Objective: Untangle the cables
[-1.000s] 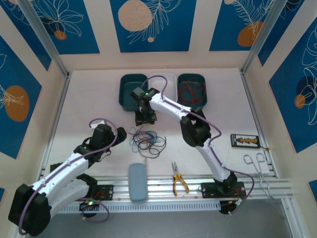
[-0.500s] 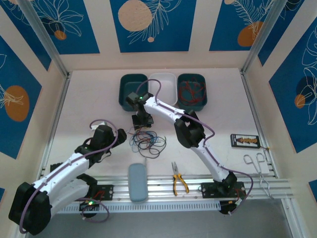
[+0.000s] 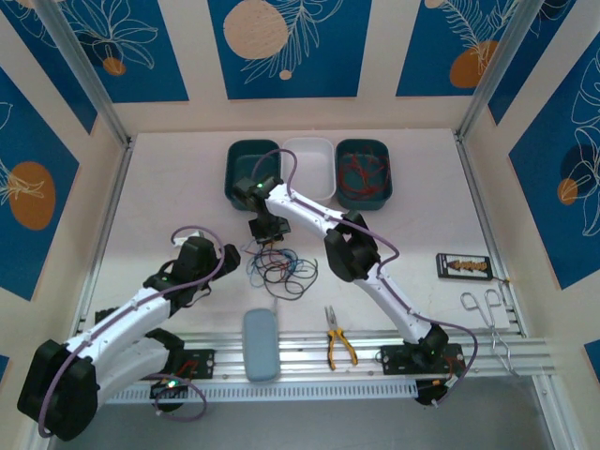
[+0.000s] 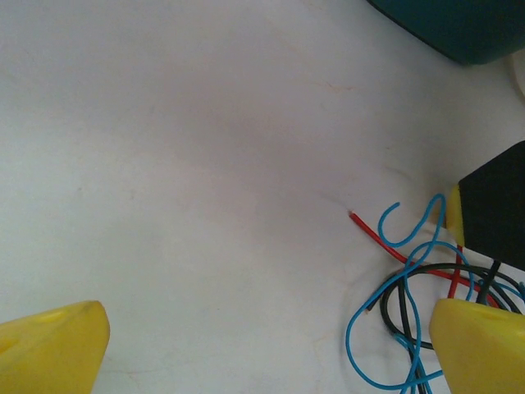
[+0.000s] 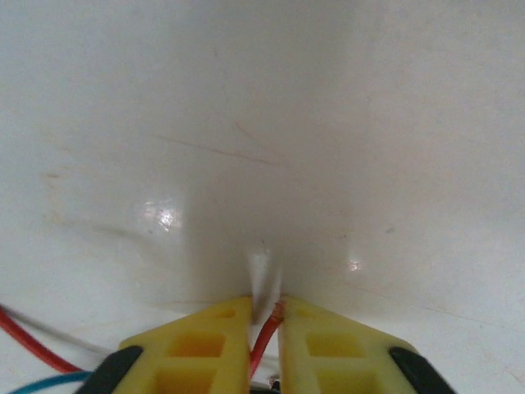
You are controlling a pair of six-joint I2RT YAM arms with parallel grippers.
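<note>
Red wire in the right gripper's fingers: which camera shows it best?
The right wrist view: the red wire stands close up between the right gripper's yellow fingers. The left wrist view shows a red strand in the tangle, perhaps the same one. In the top external view the tangle is too small to single it out.

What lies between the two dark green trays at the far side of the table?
A white tray sits between the left green tray and the right green tray, which holds red cables; the top external view shows it.
</note>
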